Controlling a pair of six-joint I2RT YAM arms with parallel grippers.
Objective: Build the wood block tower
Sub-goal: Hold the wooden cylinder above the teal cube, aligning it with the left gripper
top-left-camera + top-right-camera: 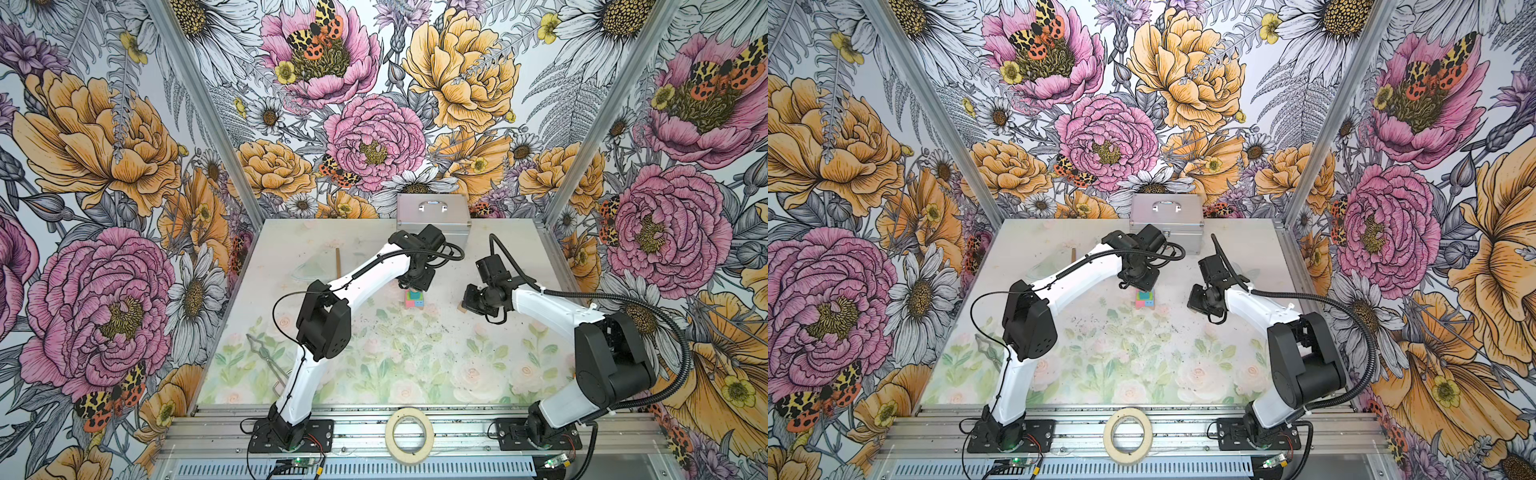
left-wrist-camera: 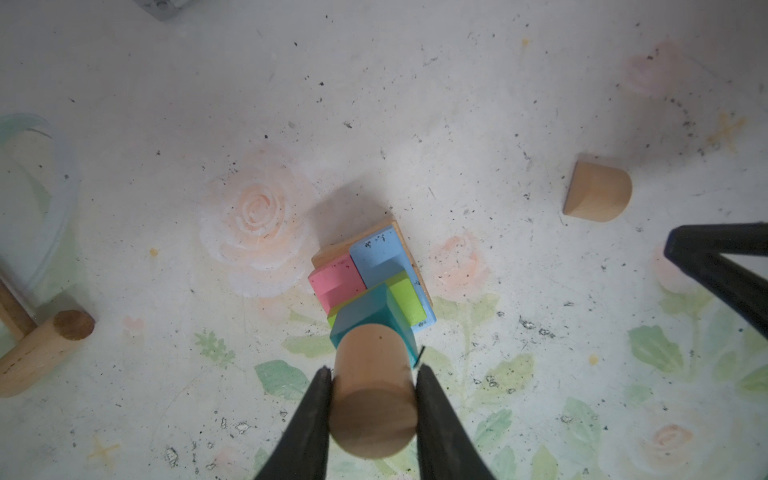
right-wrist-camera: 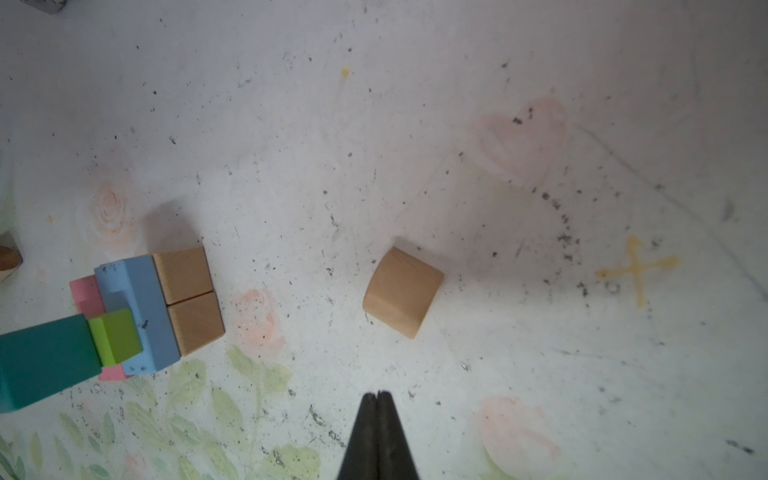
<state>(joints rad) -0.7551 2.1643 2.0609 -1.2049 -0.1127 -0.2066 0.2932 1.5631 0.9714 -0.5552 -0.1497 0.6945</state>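
Above the tower (image 2: 378, 257), left hand (image 2: 374, 372) grips the tan cylinder (image 2: 374, 407); right hand (image 3: 377, 397) closed.

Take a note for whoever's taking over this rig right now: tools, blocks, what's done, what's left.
Left tool shut on the tan cylinder, over the teal block topping the tower; contact unclear.
Right tool shut, empty, above the table near the loose half-round block.
Done: tan, pink, blue, green, teal blocks stacked.
Left: seat the cylinder, probably add the half-round block.

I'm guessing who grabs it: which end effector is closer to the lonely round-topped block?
Right. The right end effector is near the block; the left end effector is over the tower.
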